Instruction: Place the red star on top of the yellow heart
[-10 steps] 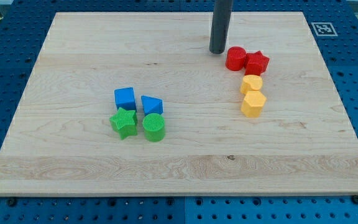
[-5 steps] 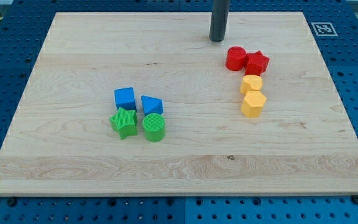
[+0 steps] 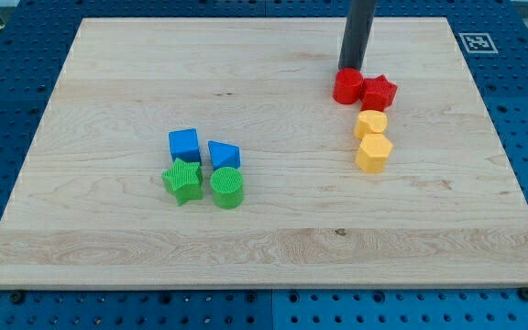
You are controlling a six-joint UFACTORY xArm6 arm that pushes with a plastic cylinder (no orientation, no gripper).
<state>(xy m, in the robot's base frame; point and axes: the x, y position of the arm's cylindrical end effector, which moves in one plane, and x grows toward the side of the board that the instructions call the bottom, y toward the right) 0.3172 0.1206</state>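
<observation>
1. At the view's left of centre sits a cluster well apart from the work: a blue cube [image 3: 183, 144], a blue triangular block [image 3: 224, 154], a green star [image 3: 182, 181] and a green cylinder [image 3: 227, 187]; none of these needs touching, so any sweep should stay on the view's right half of the wooden board [image 3: 108, 73]
2. Further right, the red cylinder [image 3: 347, 86] sits touching the red star on its left side; it is the obstacle, since a push through it would drag both reds together
3. my tip [image 3: 350, 70] is a bare rod with nothing to open or hold; it rests just at the top edge of the red cylinder, touching or nearly so, I cannot tell which
4. The red star [image 3: 379, 92] lies right of the tip and directly above the yellow heart [image 3: 370, 123] in the view, touching or almost touching it; the yellow hexagonal block [image 3: 373, 153] sits just below the heart
5. In my judgement the star is already near its goal, so the step wants a short, gentle nudge: shift the tip rightwards to the star's top side, clear of the cylinder, then push straight toward the view's bottom
6. Push centred on the star, or it may spin off to the right, and stop early so the heart is not shoved into the hexagon
</observation>
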